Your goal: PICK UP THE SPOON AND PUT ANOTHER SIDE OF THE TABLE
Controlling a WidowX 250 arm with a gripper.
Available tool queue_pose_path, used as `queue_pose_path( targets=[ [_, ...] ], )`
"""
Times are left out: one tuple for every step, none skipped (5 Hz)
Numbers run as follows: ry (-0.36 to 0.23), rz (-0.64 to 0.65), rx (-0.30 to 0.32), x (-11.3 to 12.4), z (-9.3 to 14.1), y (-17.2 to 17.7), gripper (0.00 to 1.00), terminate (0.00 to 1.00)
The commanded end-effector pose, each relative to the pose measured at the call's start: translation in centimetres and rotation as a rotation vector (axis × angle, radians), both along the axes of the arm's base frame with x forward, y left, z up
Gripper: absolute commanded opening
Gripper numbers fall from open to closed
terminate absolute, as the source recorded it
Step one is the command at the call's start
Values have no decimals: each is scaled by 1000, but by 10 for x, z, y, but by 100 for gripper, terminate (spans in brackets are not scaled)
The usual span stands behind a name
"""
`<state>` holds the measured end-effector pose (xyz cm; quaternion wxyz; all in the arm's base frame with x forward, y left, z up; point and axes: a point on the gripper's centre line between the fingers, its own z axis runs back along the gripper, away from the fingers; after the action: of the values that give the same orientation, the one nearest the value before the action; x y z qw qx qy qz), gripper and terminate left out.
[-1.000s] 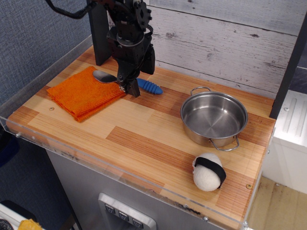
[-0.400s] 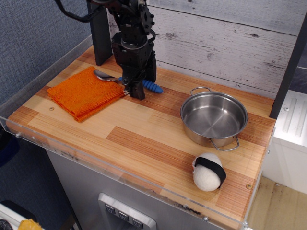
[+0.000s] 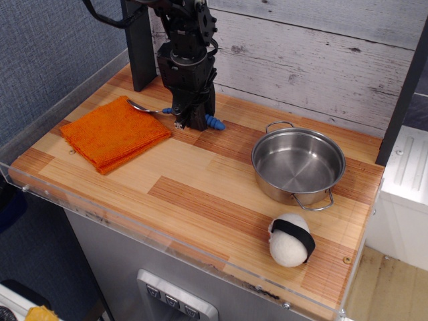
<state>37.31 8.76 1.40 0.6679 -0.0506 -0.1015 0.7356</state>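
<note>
Nearest, a white ball with black band [image 3: 291, 239] on the table [image 3: 200, 194]. Beyond it, a steel pot [image 3: 298, 164] at right and a folded orange cloth [image 3: 110, 132] at left. Farthest, the tool [image 3: 188, 122] clenched around the spoon [image 3: 175, 112], silver bowl just beyond the cloth's far edge, blue handle protruding right.

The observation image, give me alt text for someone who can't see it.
A black robot claw is down on a blue-handled spoon at the back of a wooden table, the spoon's bowl reaching over an orange cloth. To the right sits an empty steel pot, with a white ball with a black band in front of it.
</note>
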Motion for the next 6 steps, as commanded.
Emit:
queue_pose_path(
  targets=[
    [-44, -3, 6, -3, 17, 5, 0, 0],
    [-71, -22, 20, 1, 35, 3, 0, 0],
    [-74, -41, 42, -3, 57, -1, 0, 0],
    [-108, -56, 54, -8, 77, -11, 0, 0],
    [-135, -77, 60, -17, 97, -22, 0, 0],
    [-163, -122, 75, -31, 115, -37, 0, 0]
  ],
)
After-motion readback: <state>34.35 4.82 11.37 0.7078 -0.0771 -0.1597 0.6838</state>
